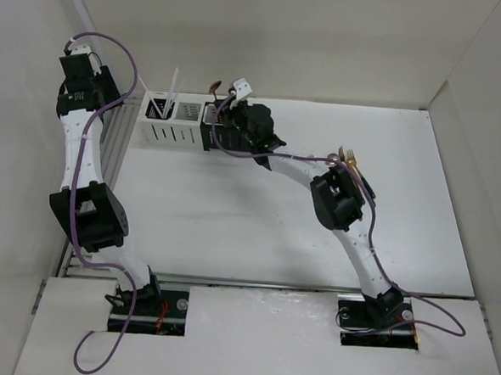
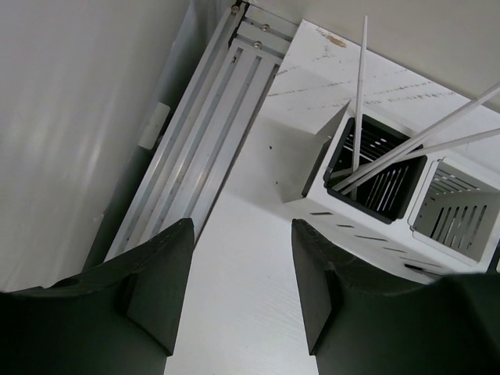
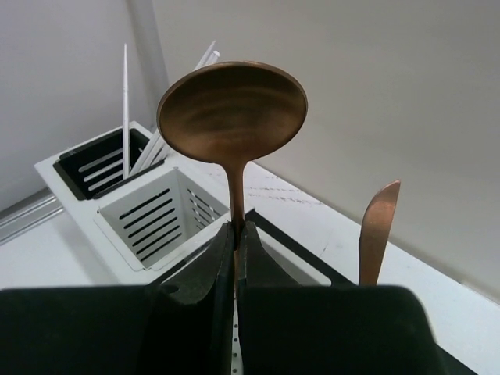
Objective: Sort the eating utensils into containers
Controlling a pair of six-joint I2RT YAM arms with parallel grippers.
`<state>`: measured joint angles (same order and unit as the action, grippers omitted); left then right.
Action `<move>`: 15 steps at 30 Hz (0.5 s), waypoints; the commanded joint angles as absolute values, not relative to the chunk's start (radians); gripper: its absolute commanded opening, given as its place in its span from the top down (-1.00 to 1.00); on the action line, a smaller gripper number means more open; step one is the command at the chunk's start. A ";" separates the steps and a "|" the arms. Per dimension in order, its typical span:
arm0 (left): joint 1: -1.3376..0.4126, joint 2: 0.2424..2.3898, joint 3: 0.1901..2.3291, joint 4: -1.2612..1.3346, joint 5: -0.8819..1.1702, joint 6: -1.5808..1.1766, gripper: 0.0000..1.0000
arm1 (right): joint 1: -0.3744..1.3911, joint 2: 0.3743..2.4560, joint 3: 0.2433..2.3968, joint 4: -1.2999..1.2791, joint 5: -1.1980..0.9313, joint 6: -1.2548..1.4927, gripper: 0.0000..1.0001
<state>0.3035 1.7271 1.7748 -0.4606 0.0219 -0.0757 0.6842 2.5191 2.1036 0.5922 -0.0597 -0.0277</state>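
My right gripper (image 3: pixel 237 230) is shut on the stem of a copper spoon (image 3: pixel 232 111), held upright with the bowl up, over the black caddies (image 3: pixel 301 244). In the top view it (image 1: pixel 231 122) covers most of the black pair (image 1: pixel 207 139). A copper knife (image 3: pixel 379 230) stands in a black caddy to the right. White chopsticks (image 2: pixel 361 86) stand in the dark-lined compartment (image 2: pixel 375 168) of the white caddies (image 1: pixel 171 130). The white slotted compartment beside it (image 3: pixel 160 215) looks empty. My left gripper (image 2: pixel 242 226) is open and empty, left of the white caddies.
A gold fork (image 1: pixel 348 154) and a silver spoon (image 1: pixel 330 158) lie on the table, partly hidden by my right arm's elbow. An aluminium rail (image 2: pixel 203 148) runs along the left wall. Enclosure walls stand close on the left, back and right.
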 commanded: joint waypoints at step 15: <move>0.311 1.713 1.761 -0.433 0.038 -0.075 0.00 | 0.654 1.998 1.890 0.318 0.021 -0.015 -0.72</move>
